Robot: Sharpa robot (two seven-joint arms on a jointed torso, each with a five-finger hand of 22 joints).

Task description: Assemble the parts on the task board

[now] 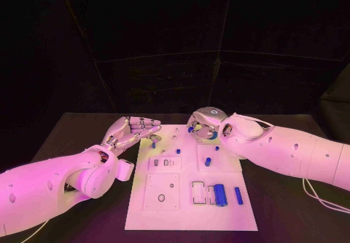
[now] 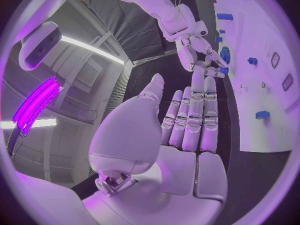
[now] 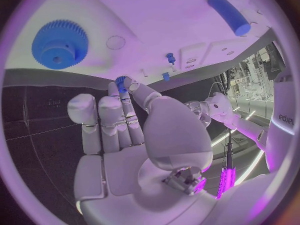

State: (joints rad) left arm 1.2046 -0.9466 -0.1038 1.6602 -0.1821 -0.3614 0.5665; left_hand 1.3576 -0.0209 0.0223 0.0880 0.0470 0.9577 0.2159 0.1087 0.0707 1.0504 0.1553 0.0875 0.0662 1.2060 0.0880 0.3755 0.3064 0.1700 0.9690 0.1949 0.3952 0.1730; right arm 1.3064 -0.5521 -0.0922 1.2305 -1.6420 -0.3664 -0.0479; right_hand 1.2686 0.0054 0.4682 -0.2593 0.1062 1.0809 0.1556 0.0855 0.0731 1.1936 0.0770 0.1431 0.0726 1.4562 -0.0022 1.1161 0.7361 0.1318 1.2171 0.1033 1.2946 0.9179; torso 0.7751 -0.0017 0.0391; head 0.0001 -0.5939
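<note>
**Small gear pinched at the far edge of the board, left hand standing by**

At the left, left hand (image 1: 131, 130) raised beside the far-left edge of the task board (image 1: 146, 212), palm flat, fingers straight and side by side, nothing in it. Probably parked there to keep clear of the working area while staying close enough to steady a piece if needed.

On the white board itself, going rightward: two rectangular recesses on the near-left side, a slotted pocket near the middle, then a thick blue cylinder (image 1: 219, 195) and a thinner blue pin (image 1: 238, 195) lying side by side at the near right, apparently laid out loose for later steps. Further up, small blue pegs (image 1: 207, 161) standing or lying around the centre; exact seating too small to tell.

At the far right of the board, right hand (image 1: 206, 123) bent down over the far edge, thumb and a finger pinching a small blue gear (image 3: 122, 81), outer fingers curled. A large blue gear (image 3: 59, 44) lying flat on the board just beside that hand. Small gear likely being carried toward a post next to the large one so the teeth mesh; alignment over the post looks the delicate part.
</note>
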